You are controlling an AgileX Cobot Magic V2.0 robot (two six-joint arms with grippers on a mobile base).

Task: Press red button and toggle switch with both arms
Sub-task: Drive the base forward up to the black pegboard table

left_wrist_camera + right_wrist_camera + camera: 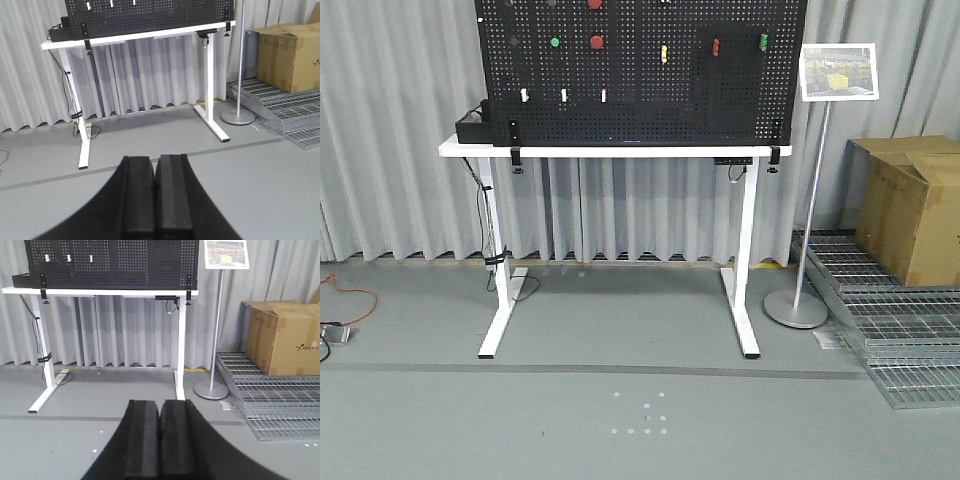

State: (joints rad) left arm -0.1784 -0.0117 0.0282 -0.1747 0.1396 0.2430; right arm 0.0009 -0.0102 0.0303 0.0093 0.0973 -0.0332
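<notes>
A black pegboard (640, 100) stands on a white table (610, 151), far ahead of me. A round red button (596, 42) sits on it beside a small green button (555, 42). A second red button (595, 3) is cut off by the top edge. White toggle switches (564, 95) line the lower left, and yellow (664, 52), red (716, 47) and green (764, 41) ones sit to the right. My left gripper (154, 160) is shut and empty, held level well above the floor. My right gripper (159, 403) is also shut and empty. Neither arm shows in the front view.
A sign on a metal pole with a round base (796, 308) stands right of the table. A cardboard box (912, 205) sits on metal grates (900, 330) at the right. A black box (472, 122) and hanging cables (488, 230) are at the table's left end. Grey curtains hang behind.
</notes>
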